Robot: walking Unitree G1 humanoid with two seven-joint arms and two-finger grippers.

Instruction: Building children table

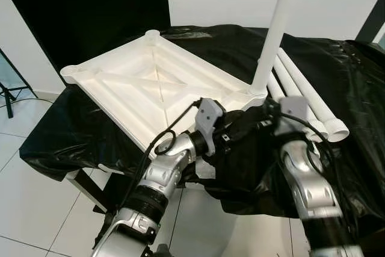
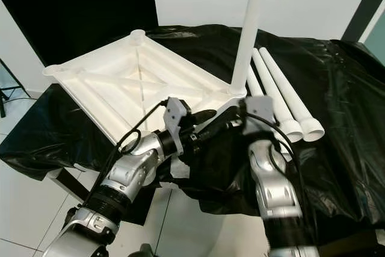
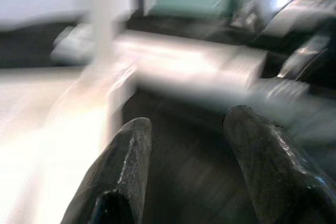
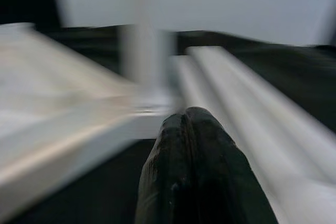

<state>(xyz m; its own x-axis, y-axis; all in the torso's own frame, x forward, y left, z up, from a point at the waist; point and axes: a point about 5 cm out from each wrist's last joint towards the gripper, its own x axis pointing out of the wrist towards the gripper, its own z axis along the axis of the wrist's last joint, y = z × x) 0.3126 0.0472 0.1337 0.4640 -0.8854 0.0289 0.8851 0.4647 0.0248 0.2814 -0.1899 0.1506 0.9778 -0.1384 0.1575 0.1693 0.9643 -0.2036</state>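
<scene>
A white table top (image 1: 138,82) lies upside down on a black-covered surface (image 1: 337,70). One white leg (image 1: 274,34) stands upright in its near right corner socket. Three loose white legs (image 1: 307,94) lie side by side just right of that corner. My left gripper (image 1: 240,118) hovers at the top's near edge beside that corner, open with nothing between its fingers (image 3: 126,150). My right gripper (image 1: 269,110) is close by on the right, just in front of the upright leg's base, shut and empty (image 4: 185,116). Both wrist views are blurred.
The black sheet hangs over the front edge of the surface above a white tiled floor (image 1: 36,209). A dark door (image 1: 90,10) stands behind on the left, and a tripod leg (image 1: 9,94) shows at the far left. White wall behind.
</scene>
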